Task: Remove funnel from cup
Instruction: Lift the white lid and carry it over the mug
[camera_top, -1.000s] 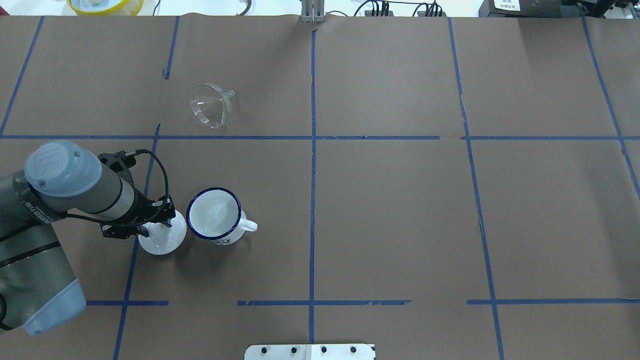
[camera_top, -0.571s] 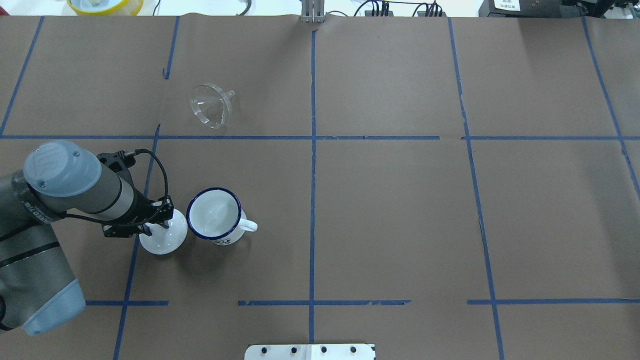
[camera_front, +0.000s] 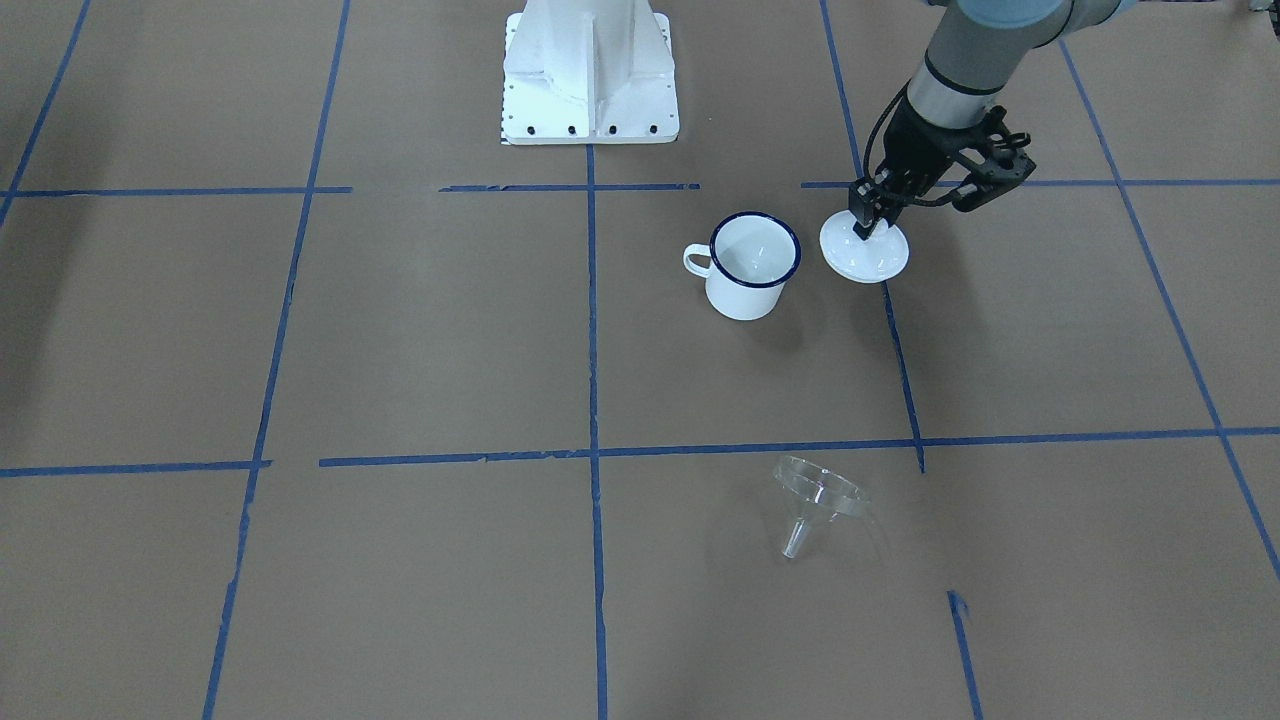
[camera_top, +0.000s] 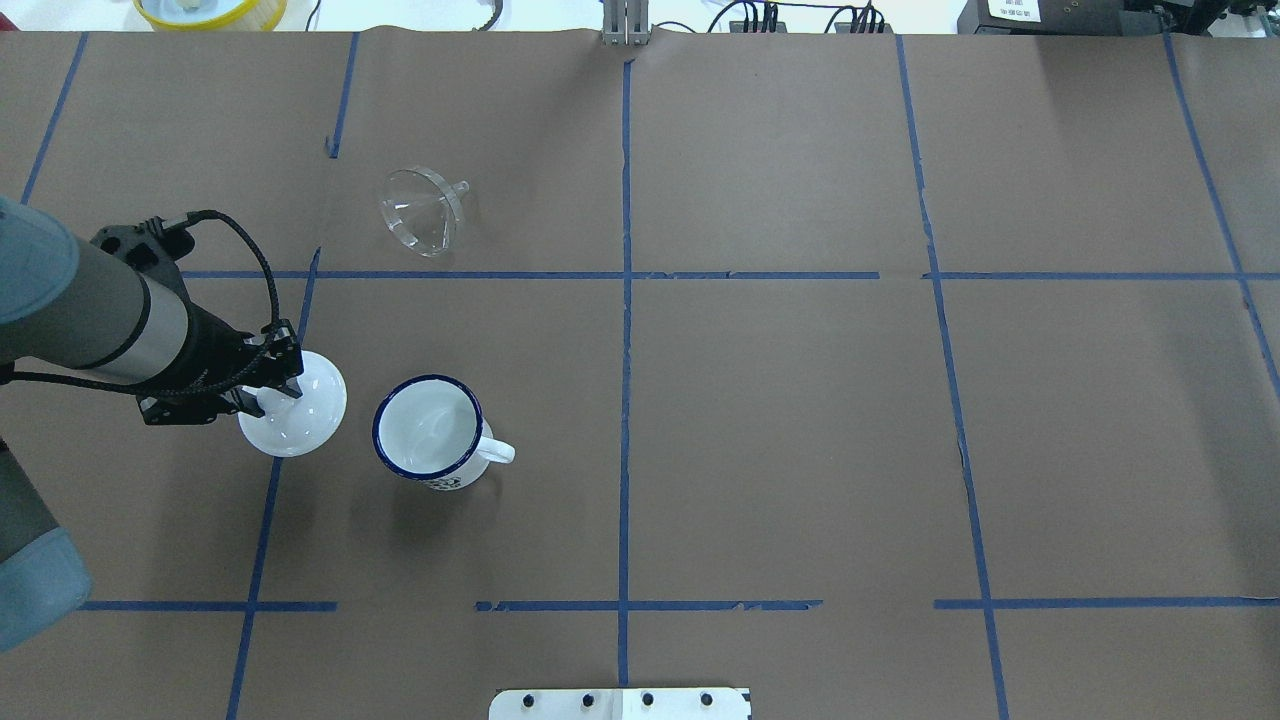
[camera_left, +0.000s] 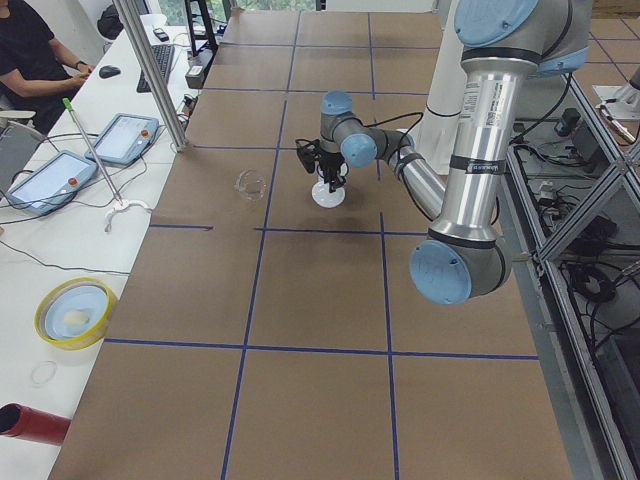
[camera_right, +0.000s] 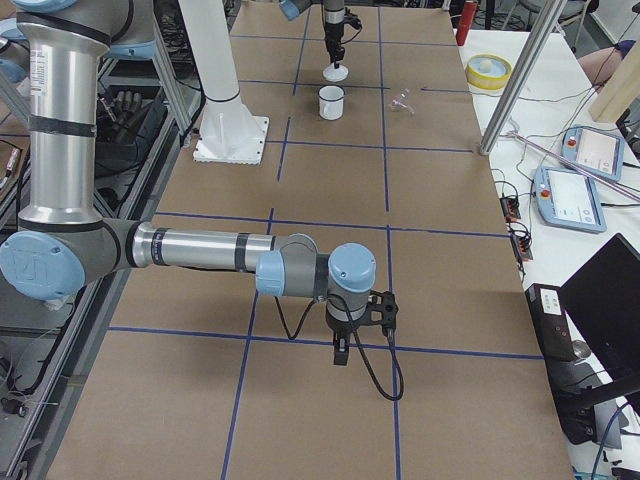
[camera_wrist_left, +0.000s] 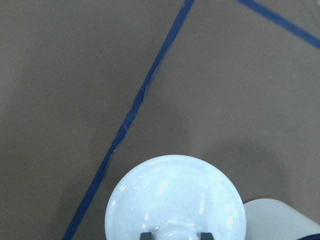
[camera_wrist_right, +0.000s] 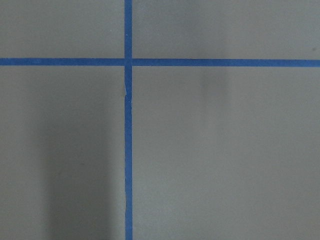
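From the front, the funnel (camera_front: 818, 505) lies tipped on the worktop (camera_front: 400, 330), well apart from the cup (camera_front: 752, 265), which stands upright with nothing in it. By that, the removal looks done. The left hand (camera_front: 868, 222) is clamped on the knob of a white lid (camera_front: 866, 255) just beside the cup. From overhead, a clear gap shows between lid and cup rim, and the cup's handle points away from the lid. Whatever the lid's goal, I judge it best carried level and lifted clear of the rim, so the cup is not knocked. The left-end view shows the funnel and the held lid, but the cup is hidden behind the arm. The right-end view alone shows the right hand (camera_right: 342, 352), hanging low over a tape line far from everything; I cannot tell whether it is apart or together. The left wrist view gives what no other does: the two fingers (camera_wrist_left: 145, 234) close against the knob, and a shadow offset from the lid, suggesting it hangs above the paper. The right wrist view shows only crossed tape.
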